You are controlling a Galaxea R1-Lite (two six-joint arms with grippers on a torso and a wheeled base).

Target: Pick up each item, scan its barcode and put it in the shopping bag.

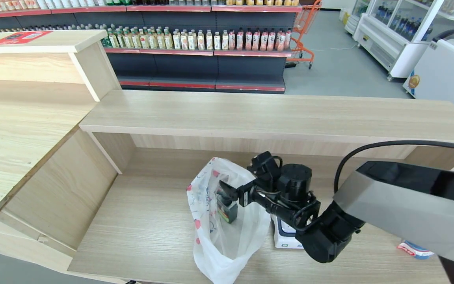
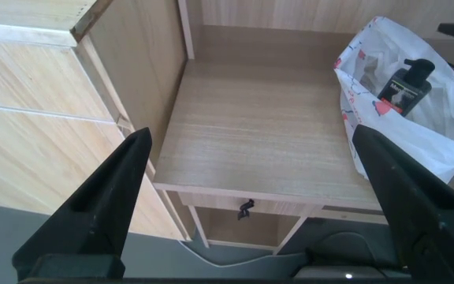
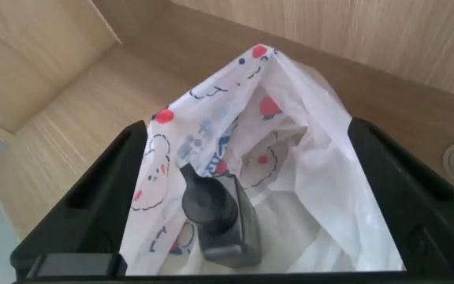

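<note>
A white plastic shopping bag (image 1: 227,244) (image 2: 416,134) (image 3: 290,118) with cartoon prints stands open on the lower wooden desk (image 1: 144,232). A dark pump bottle (image 1: 227,211) (image 2: 404,83) (image 3: 223,221) sits upright inside it. My right gripper (image 1: 225,193) (image 3: 247,130) hangs over the bag's mouth, open, its fingers (image 3: 93,205) spread wider than the bottle and not touching it. My left gripper (image 2: 252,134) is open and holds nothing, out past the desk's near left corner.
A white scanner base (image 1: 284,234) stands on the desk right of the bag, partly under my right arm. A red and blue packet (image 1: 414,249) lies at the far right. A raised counter shelf (image 1: 274,114) overhangs the desk's back. A side panel (image 1: 57,189) walls the left.
</note>
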